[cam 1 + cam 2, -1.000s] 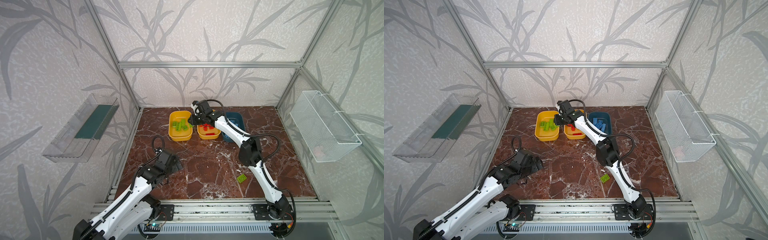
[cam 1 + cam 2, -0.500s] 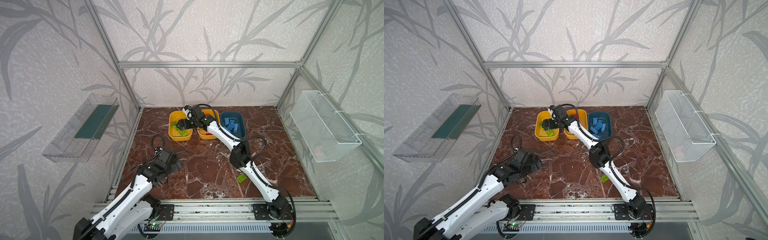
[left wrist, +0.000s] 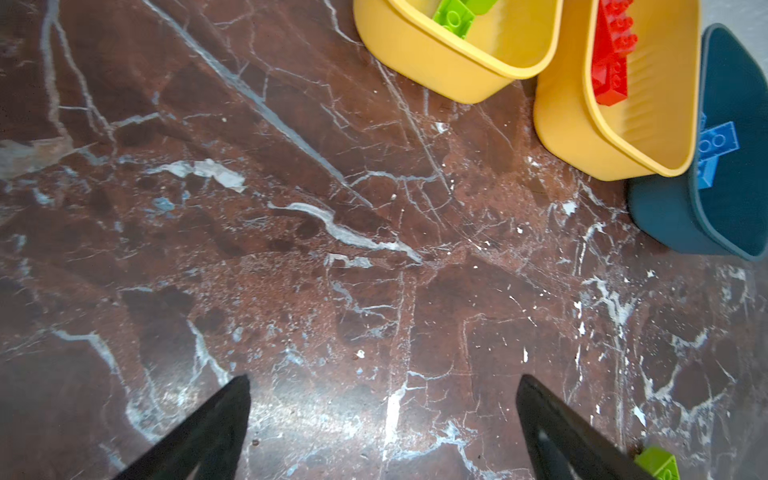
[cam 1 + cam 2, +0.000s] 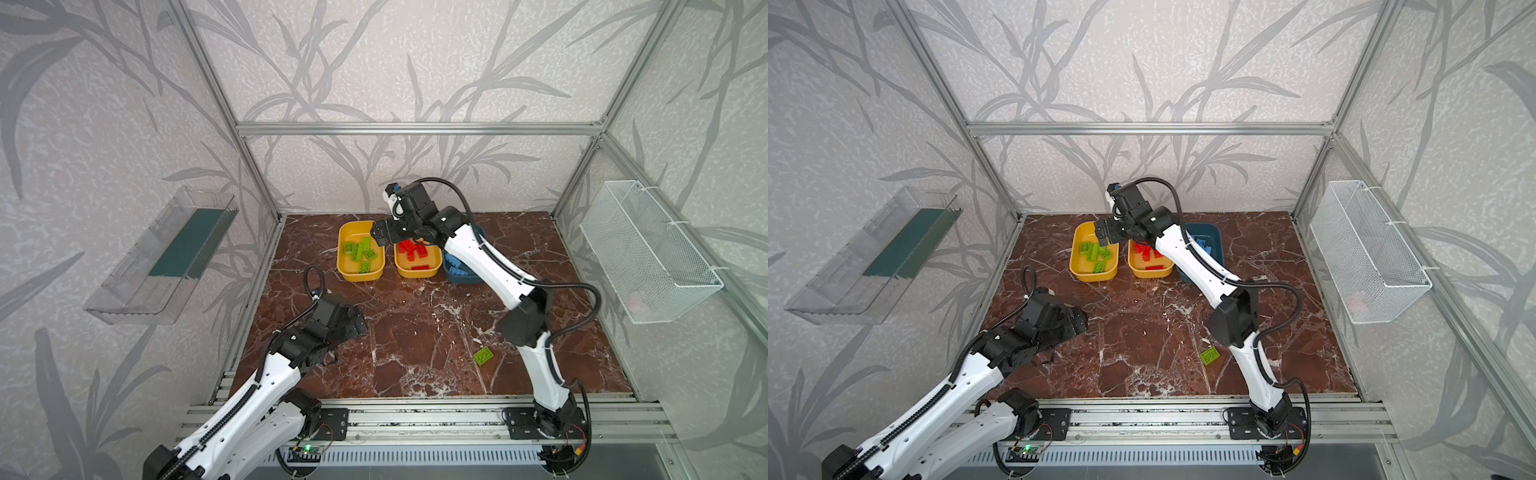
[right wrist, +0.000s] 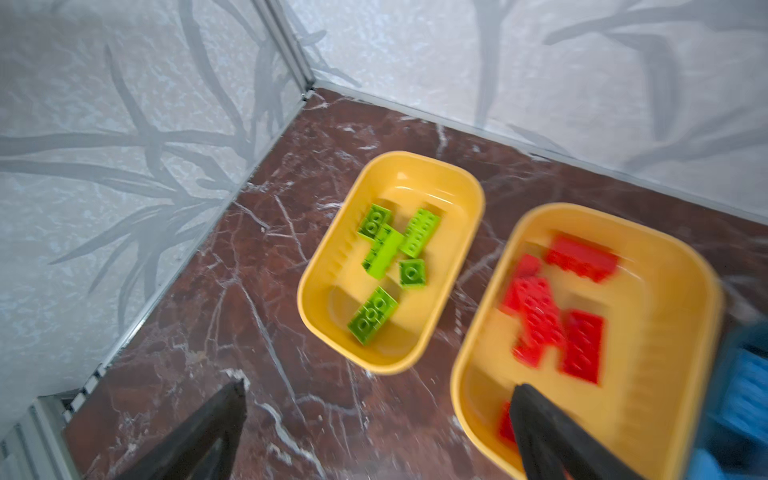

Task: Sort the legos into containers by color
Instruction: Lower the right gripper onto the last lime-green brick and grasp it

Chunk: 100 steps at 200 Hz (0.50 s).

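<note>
One teal tub (image 4: 466, 279), mostly hidden — right arm (image 4: 482, 254) across it

lime green legos (image 5: 390, 257), red legos (image 5: 552, 316), yellow tubs (image 3: 432, 62), teal tub (image 3: 665, 220), white-veined brown tabletop (image 3: 291, 257)

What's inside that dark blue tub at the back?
Only light blue legos show inside the dark blue tub. The right arm covers much of it, so anything lying there is hidden.
</note>
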Motion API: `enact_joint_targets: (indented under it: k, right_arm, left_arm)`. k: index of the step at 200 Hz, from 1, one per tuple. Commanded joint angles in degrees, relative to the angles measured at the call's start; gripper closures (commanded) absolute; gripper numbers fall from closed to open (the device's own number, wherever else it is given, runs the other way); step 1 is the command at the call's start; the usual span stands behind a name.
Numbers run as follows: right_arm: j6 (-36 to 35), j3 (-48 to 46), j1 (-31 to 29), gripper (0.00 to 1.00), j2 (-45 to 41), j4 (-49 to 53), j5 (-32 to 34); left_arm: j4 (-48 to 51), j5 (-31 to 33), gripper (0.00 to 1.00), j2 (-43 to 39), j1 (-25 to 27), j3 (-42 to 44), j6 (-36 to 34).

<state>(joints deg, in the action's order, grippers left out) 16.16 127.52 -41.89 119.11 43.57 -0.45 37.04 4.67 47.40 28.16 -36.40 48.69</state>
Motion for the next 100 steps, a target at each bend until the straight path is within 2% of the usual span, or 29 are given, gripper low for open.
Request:
enact_joint_targets:
  k: [1,22,44,70,100]
  right_arm:
    - [1.1,-20.2,0.2,0.01,-13.0,4.0,9.7]
    - [3.2,-45.2,0.2,0.0,-30.7,-2.1,11.8]
    - [8.3,-62.7,0.6,0.02,-44.9,-0.3,12.1]
    - [13.6,-77.3,0.7,0.05,-56.8,2.8,9.0]
    - [16.7,-86.3,0.7,0.06,-63.7,4.2,6.5]
  left_arm:
    - [-3.0,-3.9,0.01,0.4,1.0,-1.8,-2.5]
    - [-3.4,-4.9,0.01,0.1,2.9,-1.6,-3.0]
    - [-4.5,-5.7,0.01,-0.5,5.2,-0.8,-3.1]
    - [-5.8,-6.2,0.01,0.7,9.0,-1.2,-4.1]
    - [-5.7,-5.1,0.01,4.0,14.2,-3.1,-5.9]
